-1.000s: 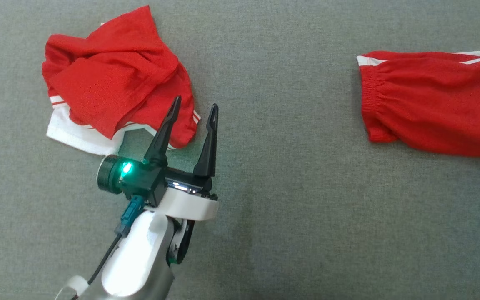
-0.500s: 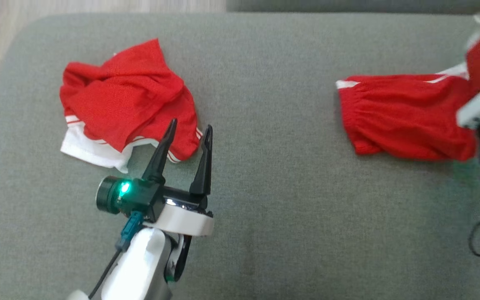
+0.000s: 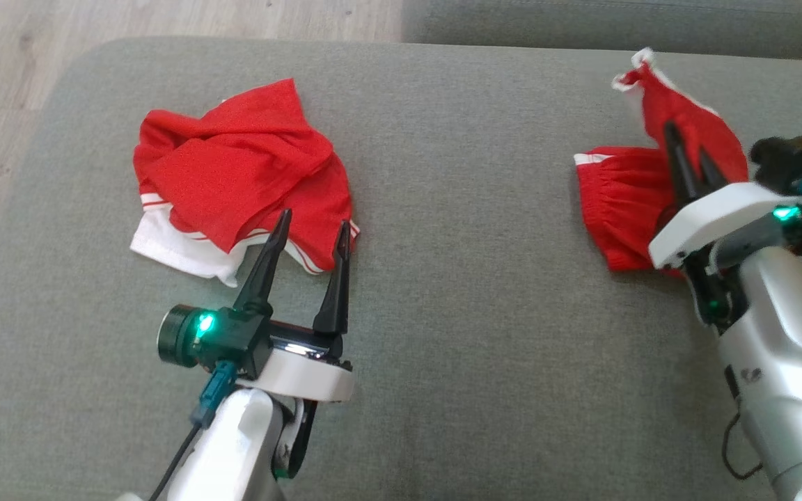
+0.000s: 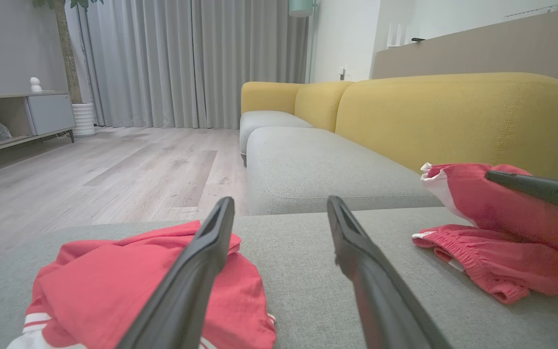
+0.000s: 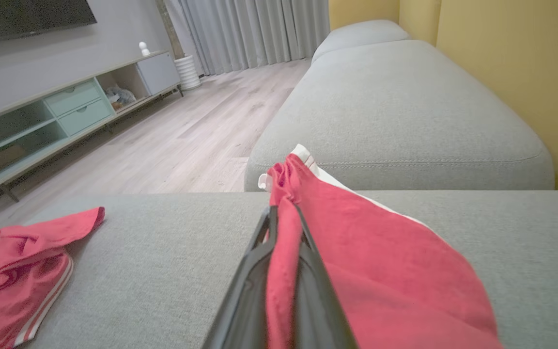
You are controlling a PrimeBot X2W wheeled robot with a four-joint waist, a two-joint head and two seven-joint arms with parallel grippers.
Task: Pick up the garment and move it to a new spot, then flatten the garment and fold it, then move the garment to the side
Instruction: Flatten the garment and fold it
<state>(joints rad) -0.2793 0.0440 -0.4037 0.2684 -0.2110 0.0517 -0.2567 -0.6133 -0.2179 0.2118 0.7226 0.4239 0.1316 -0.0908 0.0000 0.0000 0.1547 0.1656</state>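
Red shorts with white trim (image 3: pixel 620 202) lie on the right of the grey sofa seat (image 3: pixel 477 292). My right gripper (image 3: pixel 685 142) is shut on a raised part of the shorts (image 5: pixel 380 261), with the cloth pinched between its fingers (image 5: pixel 250 291). This flap stands up over the gathered waistband, and the left wrist view catches it too (image 4: pixel 497 208). A second red garment with white trim (image 3: pixel 234 174) lies crumpled on the left. My left gripper (image 3: pixel 315 219) stands open just in front of this heap (image 4: pixel 104 281), with nothing between its fingers.
Wooden floor (image 3: pixel 11 69) lies beyond the seat's rounded left edge. Another grey cushion (image 3: pixel 582 21) adjoins at the back. The yellow backrest (image 4: pixel 453 116) rises along the right of the seat. Bare seat stretches between the two garments.
The head camera has shifted, so the whole picture moved. My right arm came into view and carried the pinched flap of the shorts up and left over the waistband part. The left gripper stayed open.
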